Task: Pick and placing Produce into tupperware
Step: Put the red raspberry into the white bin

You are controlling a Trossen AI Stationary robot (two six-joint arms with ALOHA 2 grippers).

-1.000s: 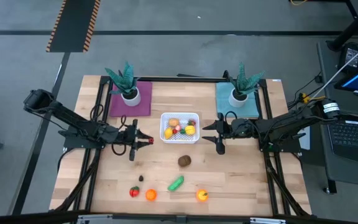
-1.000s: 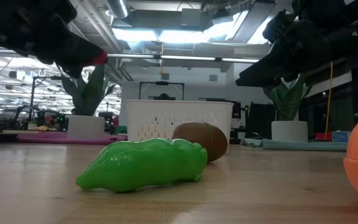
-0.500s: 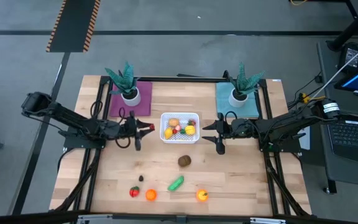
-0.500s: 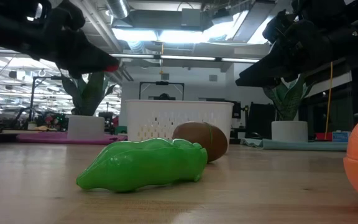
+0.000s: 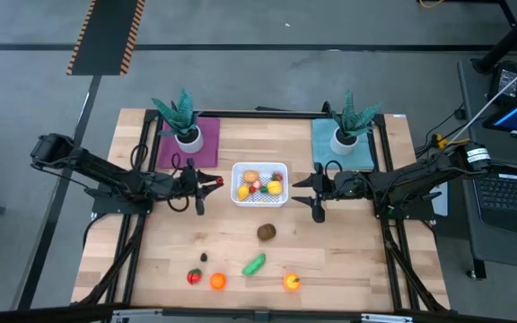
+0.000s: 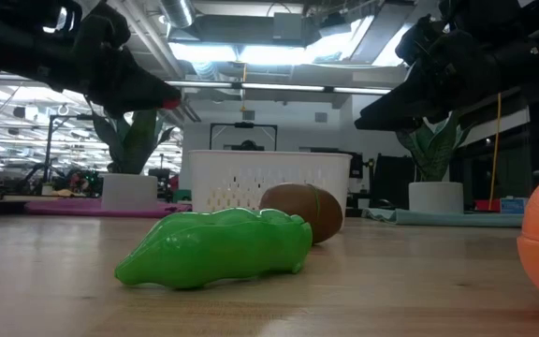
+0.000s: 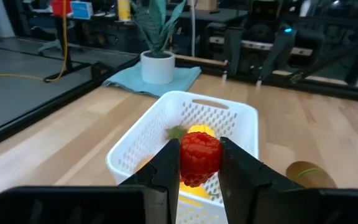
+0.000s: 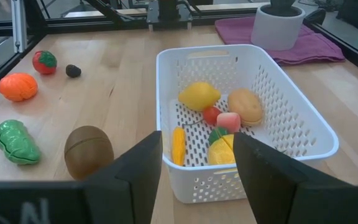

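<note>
My left gripper (image 5: 215, 182) is shut on a red bumpy toy berry (image 7: 199, 158) and stands above the table, just left of the white perforated tupperware (image 5: 259, 184). Several produce pieces lie inside the tupperware (image 8: 303, 134). My right gripper (image 5: 303, 188) hovers open just right of the tupperware with nothing between its fingers. On the table rest a brown kiwi (image 5: 266, 232), a green piece (image 5: 255, 265), a small dark piece (image 5: 203, 257), a red tomato (image 5: 194, 276), an orange (image 5: 217, 281) and a yellow-orange piece (image 5: 292, 283). My left gripper pinches the berry's two sides (image 7: 185, 163) between its two fingers. The fingers reach nearly level from the table's left. The berry is lifted clear of the table, to the left of the tupperware's left rim (image 7: 143, 134).
Two spiky potted plants stand at the back, one on a purple mat (image 5: 187, 144), one on a teal mat (image 5: 344, 144). The near half of the table holds the loose produce. A laptop (image 5: 510, 193) sits off the table's right side.
My left gripper has swung toward the table's far edge and a little nearer the tupperware, carrying the red berry. It stays shut on the berry, which is still clear of the table.
</note>
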